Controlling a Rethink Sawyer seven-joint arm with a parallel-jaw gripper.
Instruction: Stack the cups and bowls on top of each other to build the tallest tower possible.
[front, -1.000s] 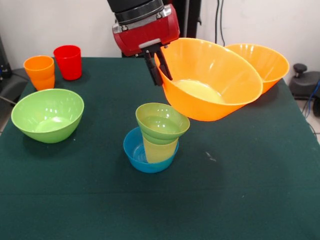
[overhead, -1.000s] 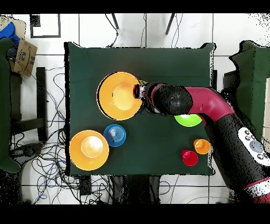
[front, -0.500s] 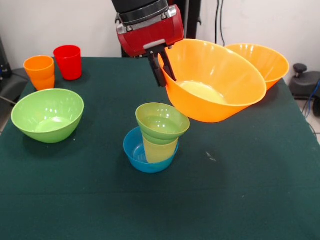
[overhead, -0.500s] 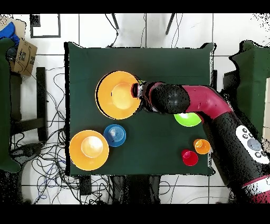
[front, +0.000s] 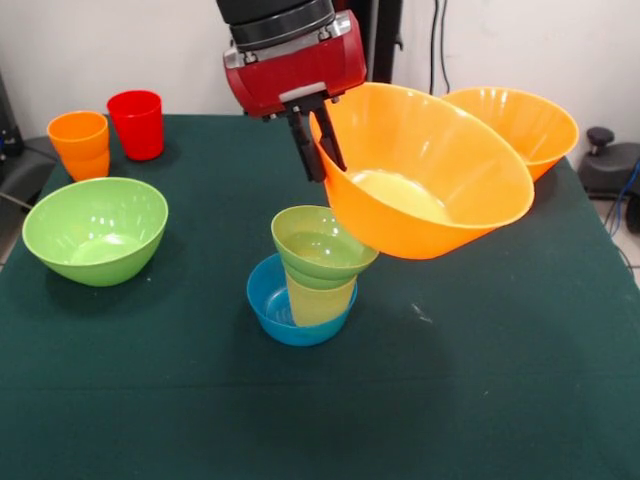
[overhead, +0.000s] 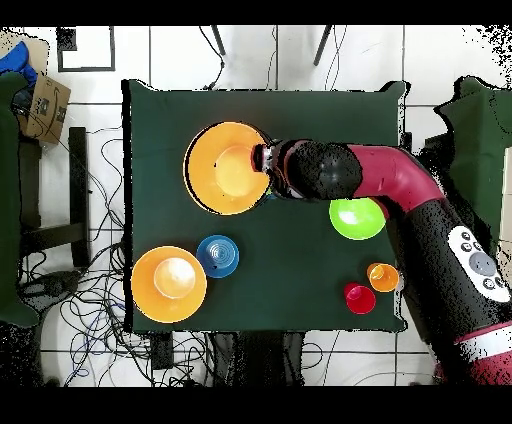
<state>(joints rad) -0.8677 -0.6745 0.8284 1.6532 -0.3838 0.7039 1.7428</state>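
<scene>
Holding the large orange bowl (front: 430, 170) by its rim, the gripper (front: 312, 140) keeps its fingers clamped on the edge, and the bowl hangs tilted in the air just above the small green bowl (front: 325, 245). This one sits on the yellow cup (front: 318, 298) inside the blue bowl (front: 275, 305) on the tabletop (front: 480, 400). I think a tilted release may push the narrow tower over.

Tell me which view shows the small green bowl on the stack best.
Front view. The small green bowl sits in plain sight on the yellow cup in the blue bowl. Overhead, the held orange bowl and the arm cover it almost entirely.
</scene>
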